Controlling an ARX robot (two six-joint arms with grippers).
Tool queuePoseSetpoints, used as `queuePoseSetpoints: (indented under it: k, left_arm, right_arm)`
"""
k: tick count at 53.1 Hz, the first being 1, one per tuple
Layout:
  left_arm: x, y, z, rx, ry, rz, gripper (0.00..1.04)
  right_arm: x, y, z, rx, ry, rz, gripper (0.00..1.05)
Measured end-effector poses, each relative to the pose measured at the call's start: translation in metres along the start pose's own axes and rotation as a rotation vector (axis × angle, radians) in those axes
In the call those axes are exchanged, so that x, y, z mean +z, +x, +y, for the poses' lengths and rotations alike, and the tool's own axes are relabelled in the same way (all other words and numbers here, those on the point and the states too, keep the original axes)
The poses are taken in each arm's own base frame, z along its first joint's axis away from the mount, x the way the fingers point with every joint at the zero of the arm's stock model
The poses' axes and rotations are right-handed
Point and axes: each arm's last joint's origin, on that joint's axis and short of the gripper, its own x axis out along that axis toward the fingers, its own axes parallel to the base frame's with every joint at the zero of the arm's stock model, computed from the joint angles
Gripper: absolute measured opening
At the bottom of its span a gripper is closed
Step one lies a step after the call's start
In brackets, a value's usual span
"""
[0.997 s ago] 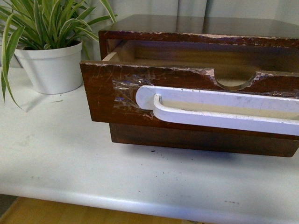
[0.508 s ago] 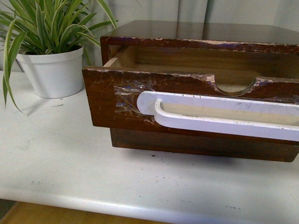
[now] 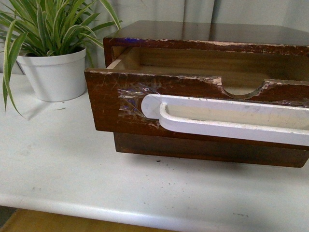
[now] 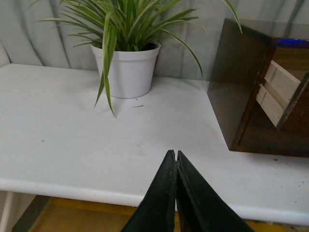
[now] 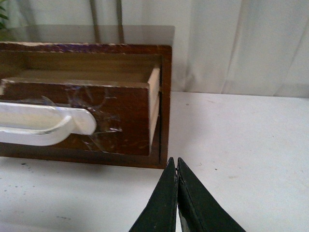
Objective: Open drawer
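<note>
Dark brown scratched wood makes up the drawer (image 3: 193, 104), which stands pulled out toward the near side of its cabinet (image 3: 207, 36), so that the pale inner side wall and the hollow behind the front show. Its front carries a long white bar handle (image 3: 227, 121) held on with clear tape (the tape is wrinkled at the handle's left end), and a half-round notch (image 3: 243, 91) is cut into the top edge. The cabinet sits on the white table (image 3: 72, 169), toward the right and far part of it. To its left stands a white pot (image 3: 52, 72) with a striped green plant (image 3: 48, 24), just beside the cabinet but not touching it.

The left end effector (image 4: 176, 159) hangs over the near edge of the table, its two black fingers pressed together at the tips and holding nothing. The right end effector (image 5: 176, 164) is likewise pressed together and empty, near the right-hand corner of the cabinet but apart from it. Neither touches the handle.
</note>
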Motion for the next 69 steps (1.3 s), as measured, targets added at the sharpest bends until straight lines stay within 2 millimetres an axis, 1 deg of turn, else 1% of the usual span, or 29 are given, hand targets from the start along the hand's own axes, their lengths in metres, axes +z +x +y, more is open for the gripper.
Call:
queuePoseSetpoints:
  k: [26, 27, 31, 34, 36, 38, 41, 42, 49, 51, 54, 55, 56, 57, 59, 69]
  left_arm:
    - [0.0, -0.0001, 0.0, 0.001, 0.0, -0.002, 0.04]
    - [0.0, -0.0001, 0.0, 0.001, 0.0, -0.002, 0.07]
    - [0.0, -0.0001, 0.0, 0.001, 0.0, -0.002, 0.19]
    - [0.0, -0.0001, 0.0, 0.001, 0.0, -0.002, 0.26]
    - [0.0, -0.0001, 0.0, 0.001, 0.0, -0.002, 0.33]
    - [0.0, -0.0001, 0.0, 0.001, 0.0, -0.002, 0.41]
    - [0.0, -0.0001, 0.0, 0.001, 0.0, -0.002, 0.55]
    - [0.0, -0.0001, 0.0, 0.001, 0.0, -0.002, 0.57]
    - [0.0, -0.0001, 0.0, 0.001, 0.0, -0.002, 0.78]
    - [0.0, -0.0001, 0.0, 0.001, 0.0, -0.002, 0.84]
    - [0.0, -0.0001, 0.0, 0.001, 0.0, -0.002, 0.98]
    - [0.0, -0.0001, 0.0, 0.001, 0.001, -0.002, 1.0]
    - [0.0, -0.0001, 0.0, 0.001, 0.002, -0.002, 1.0]
    - [0.0, -0.0001, 0.0, 0.001, 0.002, -0.002, 0.98]
    - [0.0, -0.0001, 0.0, 0.001, 0.002, -0.002, 0.98]
    - [0.0, -0.0001, 0.0, 0.001, 0.002, -0.002, 0.98]
  right_arm:
    - [0.0, 0.0, -0.0002, -0.01, 0.001, 0.0, 0.01]
    - [0.0, 0.0, -0.0002, -0.01, 0.0, 0.0, 0.01]
    - [0.0, 0.0, -0.0002, -0.01, 0.001, 0.0, 0.13]
    - [0.0, 0.0, -0.0002, -0.01, 0.001, 0.0, 0.22]
    - [0.0, 0.0, -0.0002, -0.01, 0.001, 0.0, 0.27]
    - [0.0, 0.0, -0.0002, -0.01, 0.001, 0.0, 0.36]
    - [0.0, 0.0, -0.0002, -0.01, 0.001, 0.0, 0.48]
    - [0.0, 0.0, -0.0002, -0.01, 0.001, 0.0, 0.52]
    - [0.0, 0.0, -0.0002, -0.01, 0.001, 0.0, 0.72]
    - [0.0, 0.0, -0.0002, -0.01, 0.001, 0.0, 0.79]
    - [0.0, 0.0, -0.0002, -0.01, 0.001, 0.0, 0.91]
    - [0.0, 0.0, -0.0002, -0.01, 0.001, 0.0, 0.96]
    - [0.0, 0.0, -0.0002, -0.01, 0.002, 0.0, 0.98]
    - [0.0, 0.0, -0.0002, -0.01, 0.003, 0.0, 0.97]
    - [0.0, 0.0, -0.0002, -0.01, 0.002, 0.0, 0.95]
    - [0.0, 0.0, -0.0002, -0.01, 0.002, 0.0, 0.96]
